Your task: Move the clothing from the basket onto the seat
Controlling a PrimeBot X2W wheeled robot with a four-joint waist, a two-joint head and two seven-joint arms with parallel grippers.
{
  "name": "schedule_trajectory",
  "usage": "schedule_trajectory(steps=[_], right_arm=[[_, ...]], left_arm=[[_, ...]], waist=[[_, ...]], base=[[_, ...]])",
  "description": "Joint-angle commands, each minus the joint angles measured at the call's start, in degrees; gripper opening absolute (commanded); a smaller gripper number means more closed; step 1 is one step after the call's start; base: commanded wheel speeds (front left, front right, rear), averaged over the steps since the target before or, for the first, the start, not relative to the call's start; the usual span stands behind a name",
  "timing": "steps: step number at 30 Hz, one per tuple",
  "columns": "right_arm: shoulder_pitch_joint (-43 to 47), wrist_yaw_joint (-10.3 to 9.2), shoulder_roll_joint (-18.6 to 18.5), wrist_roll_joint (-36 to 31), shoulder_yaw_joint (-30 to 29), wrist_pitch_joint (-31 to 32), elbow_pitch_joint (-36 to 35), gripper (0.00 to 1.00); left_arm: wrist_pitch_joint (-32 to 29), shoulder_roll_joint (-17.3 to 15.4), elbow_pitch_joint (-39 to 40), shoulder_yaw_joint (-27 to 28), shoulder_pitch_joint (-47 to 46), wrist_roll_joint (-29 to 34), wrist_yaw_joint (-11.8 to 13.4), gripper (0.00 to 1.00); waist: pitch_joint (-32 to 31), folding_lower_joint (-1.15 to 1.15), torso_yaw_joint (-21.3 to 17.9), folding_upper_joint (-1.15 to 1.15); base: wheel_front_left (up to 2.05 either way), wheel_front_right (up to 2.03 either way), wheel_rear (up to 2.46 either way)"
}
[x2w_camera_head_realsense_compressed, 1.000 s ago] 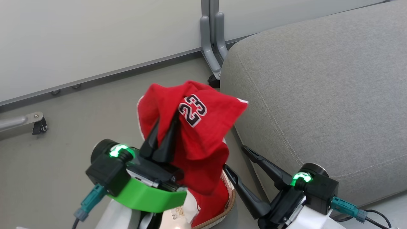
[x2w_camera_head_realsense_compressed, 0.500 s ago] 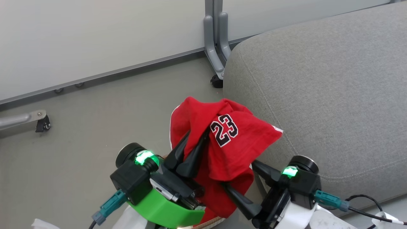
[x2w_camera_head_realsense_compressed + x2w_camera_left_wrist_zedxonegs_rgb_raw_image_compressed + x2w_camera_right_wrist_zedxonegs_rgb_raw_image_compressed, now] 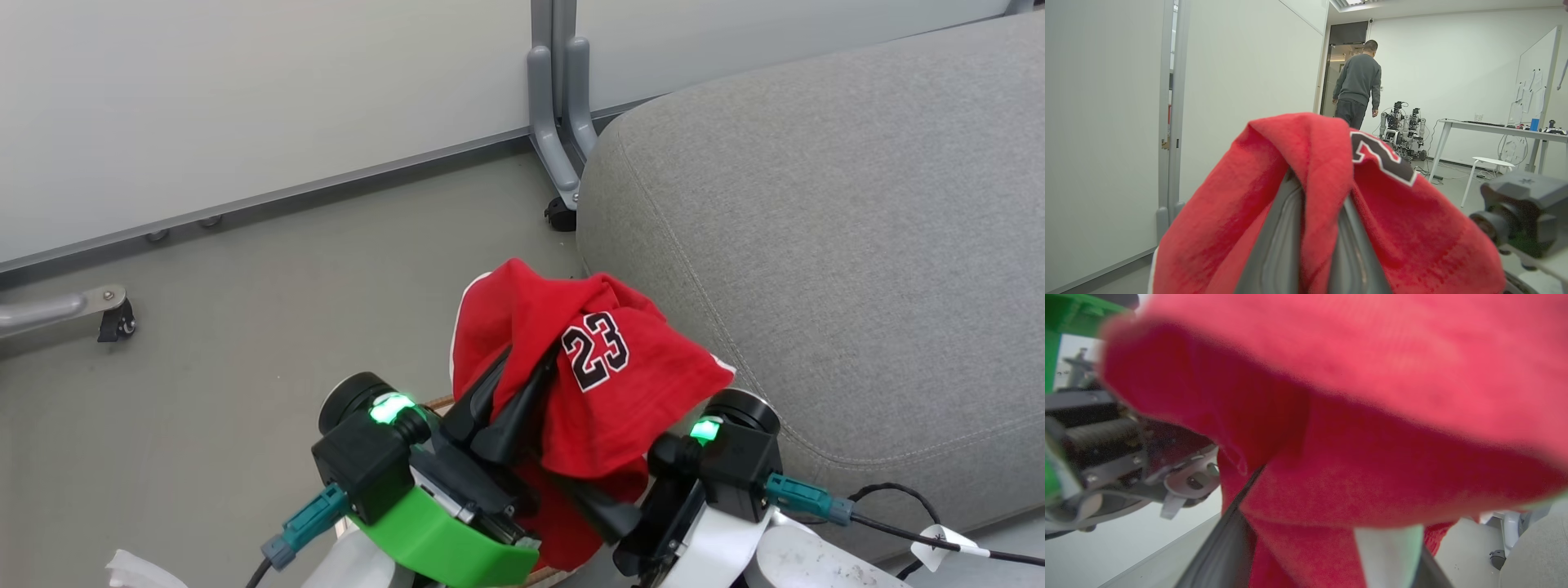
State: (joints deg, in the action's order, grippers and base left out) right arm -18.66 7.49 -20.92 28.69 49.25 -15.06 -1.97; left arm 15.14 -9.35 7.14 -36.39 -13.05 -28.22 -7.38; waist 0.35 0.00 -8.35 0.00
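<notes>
1. The clothing [image 3: 604, 384], a red garment with white trim and a black-and-white 23, hangs in the air just left of the seat's [image 3: 816, 245] near left corner; its right edge overlaps the seat's rounded side, but I cannot tell whether they touch; none of it lies on top of the seat.
2. The left gripper [image 3: 532, 353], left of the seat, has its two dark fingers pinched together on a fold of the clothing, holding it up; the cloth drapes over both fingers.
3. The right gripper [image 3: 1323, 539] sits close against the seat's left side, beneath the hanging cloth; in the right wrist view its fingers stand wide apart with red fabric drooping between them, clamping nothing.
4. The basket [image 3: 435, 402] stands on the floor [image 3: 245, 327] just left of the seat, under the clothing; bits of its brown rim show.
5. A grey post [image 3: 555, 122] with a dark wheel stands at the seat's far left corner, against a pale wall [image 3: 245, 98] running behind the seat.
6. In the left wrist view a person [image 3: 1357, 81] in a dark jumper stands with their back turned, with another robot [image 3: 1402, 130] and a white table [image 3: 1494, 128]; how these lie against the seat I cannot tell.
</notes>
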Motion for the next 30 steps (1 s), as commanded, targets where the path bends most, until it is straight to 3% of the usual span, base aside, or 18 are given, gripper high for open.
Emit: schedule_trajectory(steps=[1,17,18,20,21,30], right_arm=[[0.63,0.0,0.26,-0.02,-0.46,-0.18,-0.04,0.0],[3.42,0.0,2.24,0.44,-4.1,-0.18,-1.51,0.0],[3.56,0.0,2.3,0.49,-4.2,-0.18,-1.55,0.0],[3.79,0.0,2.41,0.64,-4.52,-0.18,-1.62,0.0],[3.99,0.0,2.46,0.65,-4.66,-0.18,-1.63,0.0],[5.62,0.0,4.14,-0.44,-8.61,-0.18,-1.6,0.0]], left_arm=[[0.01,0.03,-0.29,0.23,-0.33,-0.27,-0.16,0.0],[0.01,-0.12,-1.67,0.86,0.72,-0.1,-0.16,0.0],[0.01,-0.04,-1.75,0.86,0.79,-0.05,-0.16,0.07],[0.01,0.13,-1.94,1.1,0.93,0.29,-0.16,0.85],[-0.02,0.1,-2.69,0.99,1.21,0.13,-0.16,1.0],[0.0,0.31,-2.82,2.65,1.3,0.89,-0.16,1.0]], waist=[[-0.15,0.0,0.09,0.0],[-0.56,0.0,-0.58,0.0],[-0.58,0.0,-0.61,0.0],[-0.63,0.0,-0.6,0.0],[-0.7,0.0,-0.58,0.0],[-0.81,0.0,0.42,0.0]], base=[[0.0,0.0,0.0],[0.0,0.0,0.0],[0.0,0.0,0.0],[0.0,0.0,0.0],[0.0,0.0,0.0],[0.0,0.0,0.0]])
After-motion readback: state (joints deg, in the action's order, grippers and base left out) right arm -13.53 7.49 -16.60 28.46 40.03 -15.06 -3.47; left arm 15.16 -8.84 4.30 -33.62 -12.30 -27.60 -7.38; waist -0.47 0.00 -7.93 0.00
